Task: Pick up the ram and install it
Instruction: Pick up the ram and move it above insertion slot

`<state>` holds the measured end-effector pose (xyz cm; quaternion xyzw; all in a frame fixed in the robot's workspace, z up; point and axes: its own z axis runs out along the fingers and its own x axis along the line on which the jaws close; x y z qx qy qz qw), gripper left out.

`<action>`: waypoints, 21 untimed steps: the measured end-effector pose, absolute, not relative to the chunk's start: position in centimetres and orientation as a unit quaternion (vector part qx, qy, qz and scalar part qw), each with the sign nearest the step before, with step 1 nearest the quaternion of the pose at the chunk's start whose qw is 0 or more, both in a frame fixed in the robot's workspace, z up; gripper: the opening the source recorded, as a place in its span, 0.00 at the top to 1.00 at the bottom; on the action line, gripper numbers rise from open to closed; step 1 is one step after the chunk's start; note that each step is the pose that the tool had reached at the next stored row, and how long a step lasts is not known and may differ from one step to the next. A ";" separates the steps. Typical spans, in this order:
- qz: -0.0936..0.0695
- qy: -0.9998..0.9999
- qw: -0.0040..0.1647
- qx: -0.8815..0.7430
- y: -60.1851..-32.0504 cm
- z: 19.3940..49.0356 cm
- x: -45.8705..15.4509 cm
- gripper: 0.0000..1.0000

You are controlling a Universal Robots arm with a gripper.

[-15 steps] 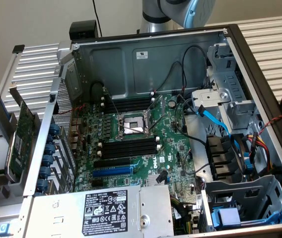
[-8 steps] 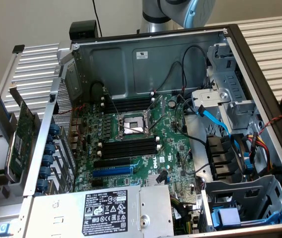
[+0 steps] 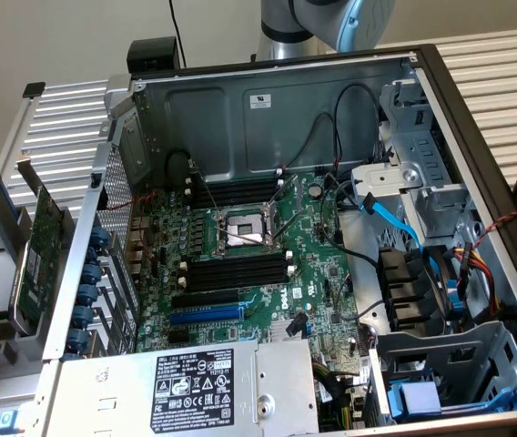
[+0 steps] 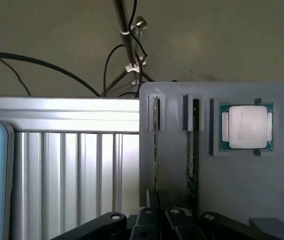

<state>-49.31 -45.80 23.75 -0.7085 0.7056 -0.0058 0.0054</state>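
Note:
The ram (image 4: 156, 145) stands on edge in a slot of a grey holder (image 4: 174, 170), seen as a thin green strip. My gripper (image 4: 159, 220) sits over that slot, its black fingers (image 4: 146, 222) drawn together on the stick's near end. A second ram stick (image 4: 195, 150) stands in the neighbouring slot. In the exterior view the open computer case shows black memory slots (image 3: 236, 271) in front of the processor socket (image 3: 243, 229) and more behind it (image 3: 236, 193). My arm (image 3: 327, 23) rises behind the case.
A silver processor (image 4: 246, 127) lies in a recess of the holder beside the sticks. The holder rests on a ribbed metal table (image 4: 72, 175). A green expansion card (image 3: 35, 264) leans outside the case at the exterior view's left. Cables cross the motherboard (image 3: 322, 273).

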 end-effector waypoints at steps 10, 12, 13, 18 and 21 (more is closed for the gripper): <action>-0.006 0.706 0.005 -0.709 -45.8 28.3 -49.0 0.88; -0.005 0.706 0.006 -0.709 -45.9 29.2 -48.5 0.88; -0.005 0.706 0.006 -0.709 -46.0 29.6 -48.2 0.88; -0.002 0.706 0.009 -0.709 -46.4 31.9 -46.8 0.88; 0.001 0.706 0.012 -0.709 -46.6 33.3 -46.0 0.88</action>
